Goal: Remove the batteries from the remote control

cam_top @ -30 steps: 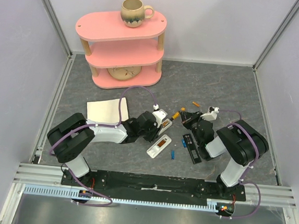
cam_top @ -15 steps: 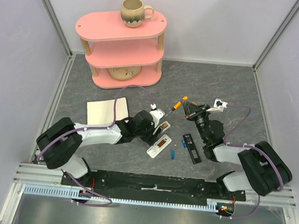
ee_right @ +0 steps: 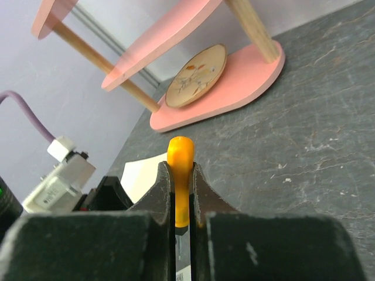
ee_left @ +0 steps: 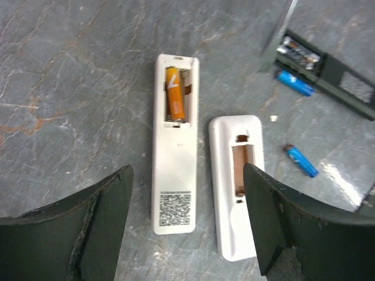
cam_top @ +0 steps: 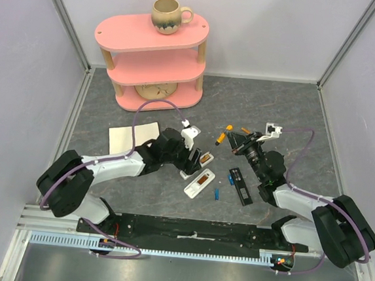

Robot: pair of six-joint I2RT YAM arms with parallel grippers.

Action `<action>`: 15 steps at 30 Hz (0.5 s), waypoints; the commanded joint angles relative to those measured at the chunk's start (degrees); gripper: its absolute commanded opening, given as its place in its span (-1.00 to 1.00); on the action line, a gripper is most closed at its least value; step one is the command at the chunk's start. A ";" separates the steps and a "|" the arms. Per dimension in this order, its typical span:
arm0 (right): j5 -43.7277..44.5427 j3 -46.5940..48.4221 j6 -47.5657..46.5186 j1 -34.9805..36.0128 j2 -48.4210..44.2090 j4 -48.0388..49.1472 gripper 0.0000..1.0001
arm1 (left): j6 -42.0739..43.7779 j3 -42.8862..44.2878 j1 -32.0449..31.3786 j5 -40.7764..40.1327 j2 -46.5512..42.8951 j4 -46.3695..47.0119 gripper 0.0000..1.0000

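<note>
Two white remotes lie back-up in the left wrist view. The left remote (ee_left: 174,170) has an orange cell (ee_left: 175,99) in its open bay. The right remote (ee_left: 237,193) has an empty bay. Two blue batteries (ee_left: 295,82) (ee_left: 301,161) lie loose on the mat, and they also show in the top view (cam_top: 230,179) (cam_top: 216,194). My left gripper (ee_left: 186,175) is open above the remotes, touching nothing. My right gripper (ee_right: 181,175) is shut on the orange-handled screwdriver (ee_right: 180,152), held off the mat behind the remotes (cam_top: 220,138).
A black remote (cam_top: 241,185) with its bay open lies right of the white ones. A small orange piece (cam_top: 245,130) lies by the right gripper. A white card (cam_top: 130,139) lies to the left. The pink shelf (cam_top: 154,36) with a mug (cam_top: 167,14) stands at the back.
My right arm stretched forward and lifted the screwdriver up and back from the remotes. My left gripper rose straight up off the white remote.
</note>
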 commanded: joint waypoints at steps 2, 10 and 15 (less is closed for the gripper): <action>-9.07 2.16 -1.58 0.01 -1.39 -0.32 -1.00 | -2.83 -1.22 1.94 12.76 -6.04 10.49 0.64; -12.06 1.11 1.75 0.71 -3.42 -0.77 -1.00 | -4.68 5.28 4.41 21.12 -1.06 14.64 0.66; -14.00 1.11 3.25 1.85 -4.21 -1.20 -1.00 | -6.78 9.06 4.50 25.94 3.79 19.02 0.38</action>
